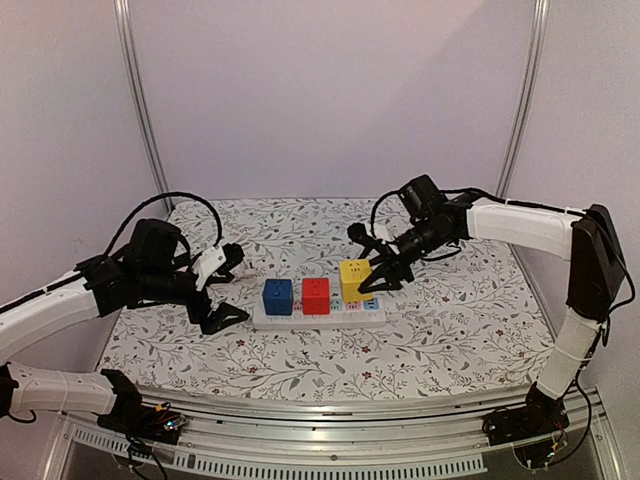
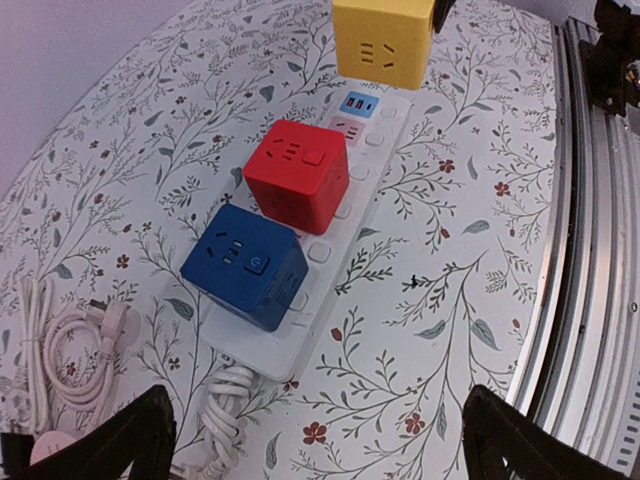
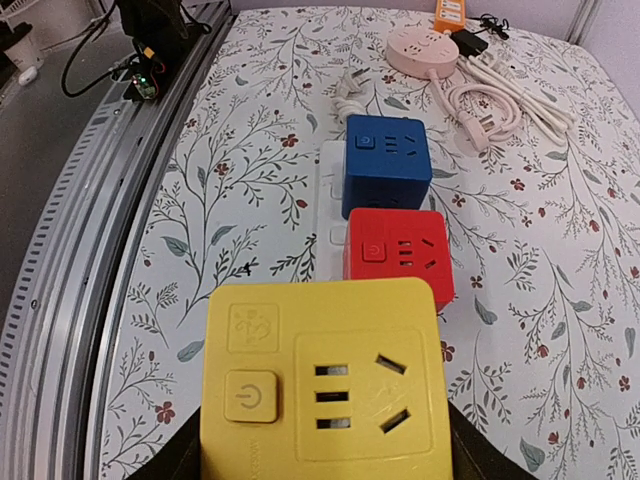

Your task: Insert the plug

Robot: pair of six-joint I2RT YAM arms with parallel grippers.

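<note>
Top view: a white power strip (image 1: pixel 320 316) lies across a floral table cover (image 1: pixel 450 330). The R gripper (image 1: pixel 378 278) is about half open, clamped on opposite flat sides of the yellow cube plug (image 1: pixel 354 278), which seems to sit slightly above the strip's 3 o'clock end, not yet seated. Its prongs aren't visible. It's likely light, rigid plastic w/ smooth faces, so it could slip or twist. A level hold low on the side walls looks best, clear of the top button. At its 9 o'clock stand a red cube (image 1: pixel 315 295), then a blue cube (image 1: pixel 277 296), both on the strip; the red one sits close enough to crowd the descent. The L gripper (image 1: pixel 232 287) hangs fully open and empty near the strip's 9 o'clock end. A coiled white cable (image 3: pixel 490 100) and pink round socket (image 3: pixel 430 45) lie close together.
</note>
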